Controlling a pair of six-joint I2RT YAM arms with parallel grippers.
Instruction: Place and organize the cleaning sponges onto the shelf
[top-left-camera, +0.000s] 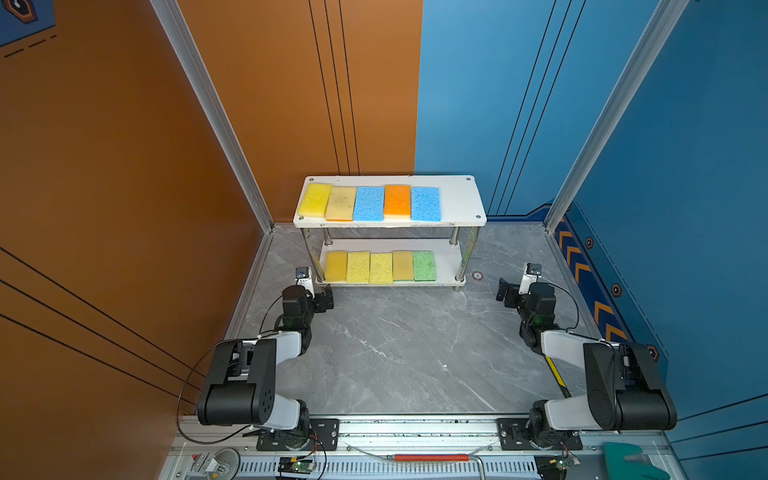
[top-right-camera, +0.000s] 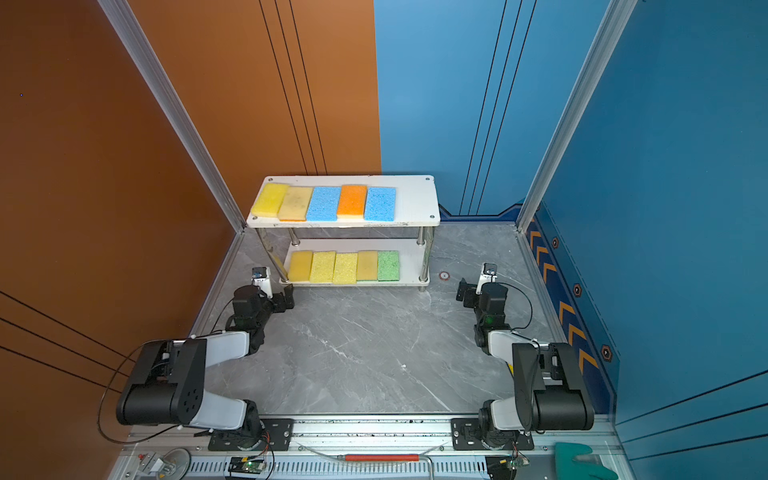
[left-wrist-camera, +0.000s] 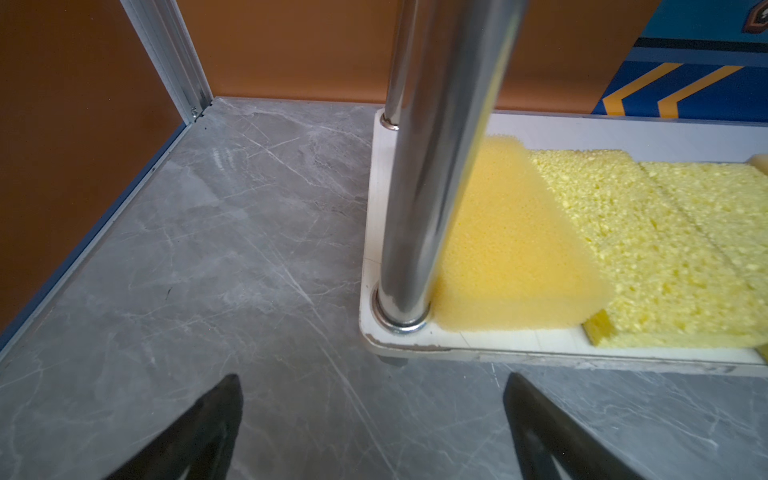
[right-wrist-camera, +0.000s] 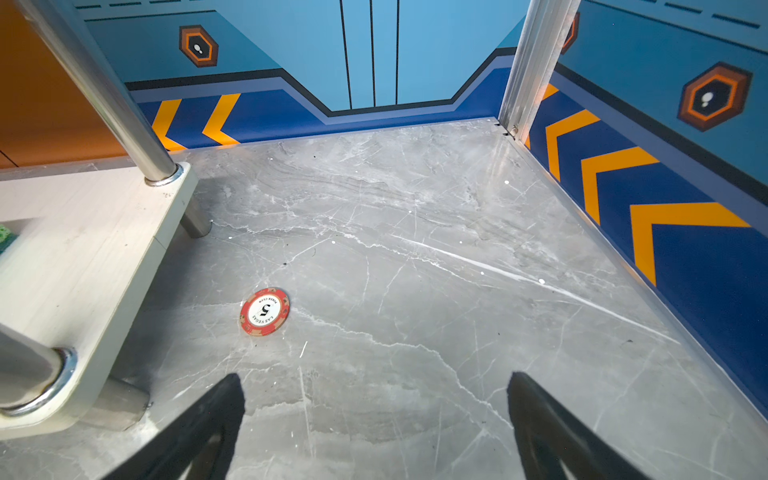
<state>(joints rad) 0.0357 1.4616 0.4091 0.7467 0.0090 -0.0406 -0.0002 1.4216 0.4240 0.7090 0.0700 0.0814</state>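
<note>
Grey table (top-left-camera: 395, 353) holds the shelf (top-left-camera: 461, 199) at the far side, all ten cleaning sponges (top-left-camera: 369, 203) on it (five up, five down). Left gripper (left-wrist-camera: 374, 378) and right gripper (right-wrist-camera: 376, 376) gape empty; the left, near a post (left-wrist-camera: 419, 187), could bump it.

Light: bright, even, from above. Shadows: soft, under white two-tier shelf (top-left-camera: 461, 199). Glare: shiny metal post (left-wrist-camera: 424, 187), near and blurred. Wrist views: edges bowed.
</note>
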